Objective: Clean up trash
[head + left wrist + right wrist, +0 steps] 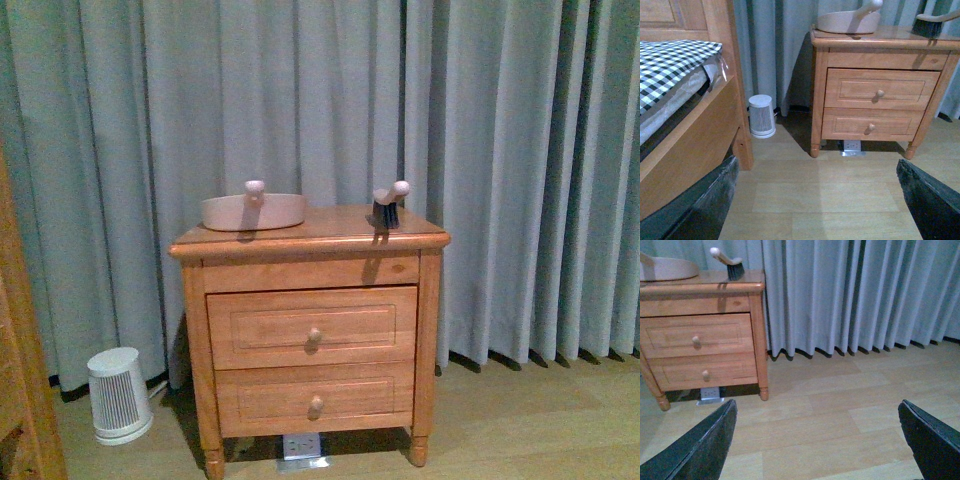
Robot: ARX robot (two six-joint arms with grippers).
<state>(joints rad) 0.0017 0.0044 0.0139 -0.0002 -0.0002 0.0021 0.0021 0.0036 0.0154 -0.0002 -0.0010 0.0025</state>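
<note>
Front view: beige dustpan (pixel 252 212) and hand brush (pixel 386 210) sit apart on the two-drawer bench (pixel 310 245).
Left tool (pixel 816 161): spread wide over the wood floor (pixel 815 200).
Right tool (pixel 817 402): spread wide too, empty.
Trash: cannot tell where.

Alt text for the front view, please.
A two-drawer wooden nightstand stands before grey curtains, with a pale dustpan and a small brush on top. A white ribbed appliance sits on the floor to its left; no trash is in view.
</note>
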